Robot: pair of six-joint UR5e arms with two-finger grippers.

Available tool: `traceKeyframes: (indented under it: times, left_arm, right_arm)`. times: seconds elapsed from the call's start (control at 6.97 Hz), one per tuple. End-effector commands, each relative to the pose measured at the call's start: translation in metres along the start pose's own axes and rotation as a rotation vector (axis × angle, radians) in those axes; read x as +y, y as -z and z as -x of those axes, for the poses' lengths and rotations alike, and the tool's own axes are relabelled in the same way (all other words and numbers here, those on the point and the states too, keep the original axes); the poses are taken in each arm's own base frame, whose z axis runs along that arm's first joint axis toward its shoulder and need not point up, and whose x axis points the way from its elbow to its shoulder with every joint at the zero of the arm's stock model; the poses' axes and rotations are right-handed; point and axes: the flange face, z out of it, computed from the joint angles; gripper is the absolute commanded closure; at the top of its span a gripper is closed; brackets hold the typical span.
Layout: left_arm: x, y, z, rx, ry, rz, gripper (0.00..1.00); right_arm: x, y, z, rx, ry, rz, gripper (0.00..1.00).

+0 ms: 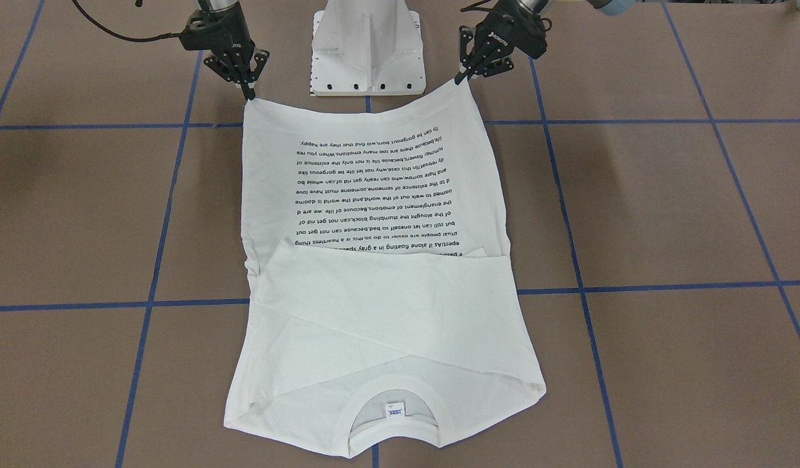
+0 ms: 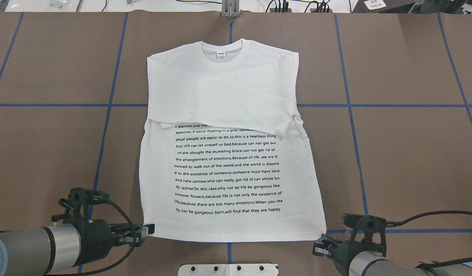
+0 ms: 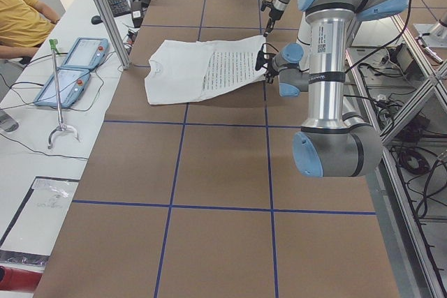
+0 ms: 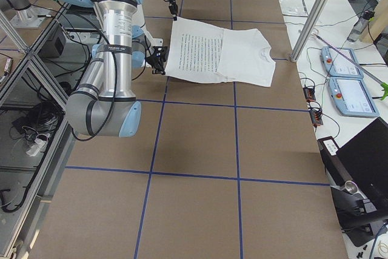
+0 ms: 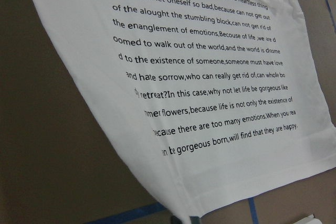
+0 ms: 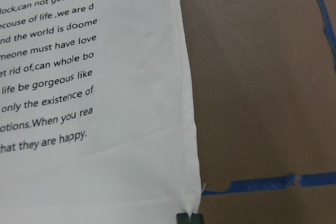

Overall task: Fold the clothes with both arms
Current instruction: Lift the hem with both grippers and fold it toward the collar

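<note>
at hem corners, left gripper point(image 1: 458, 80), right gripper point(image 1: 250, 97) pinching t-shirt point(image 1: 374, 299)

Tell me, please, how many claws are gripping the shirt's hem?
2. The left claw pinches one hem corner of the T-shirt, on the robot's left side. The right claw pinches the opposite hem corner.

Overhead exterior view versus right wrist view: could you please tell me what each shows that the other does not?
Only overhead: the whole shirt, its neck, the sleeves folded across the chest, and the left gripper. Only the wrist view: the right gripper pinching the hem corner, close up. Both: the printed text and blue tape.
</note>
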Motion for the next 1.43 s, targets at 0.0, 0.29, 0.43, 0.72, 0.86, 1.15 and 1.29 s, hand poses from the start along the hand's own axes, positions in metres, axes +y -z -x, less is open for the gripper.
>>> traceKeyframes:
  times: [0.0,0.29,0.43,0.72,0.86,1.15,1.29]
  left_arm:
    - [-0.003,0.059,-0.014,0.052,-0.001,0.058,1.0]
    - [-0.035,0.103,-0.026,0.071,0.013,0.107,1.0]
    - [-0.054,0.105,-0.021,0.055,0.019,0.107,1.0]
    - [-0.127,0.083,-0.043,-0.034,-0.128,0.0,1.0]
    - [-0.181,0.065,-0.06,-0.126,-0.163,-0.022,1.0]
    - [-0.253,0.052,-0.037,-0.243,-0.195,-0.091,1.0]
    - [-0.272,0.039,-0.02,-0.282,-0.194,-0.1,1.0]
  right_arm:
    - [-0.046,0.123,0.005,0.028,-0.029,0.103,1.0]
    - [-0.084,0.158,0.023,0.063,-0.113,0.164,1.0]
    - [-0.101,0.16,0.038,0.053,-0.072,0.132,1.0]
    - [-0.158,0.151,0.061,0.063,-0.055,0.06,1.0]
    - [-0.206,0.151,0.061,0.076,-0.032,0.012,1.0]
    - [-0.292,0.145,0.044,0.123,-0.063,-0.011,1.0]
    - [-0.327,0.112,0.055,0.141,-0.072,-0.031,1.0]
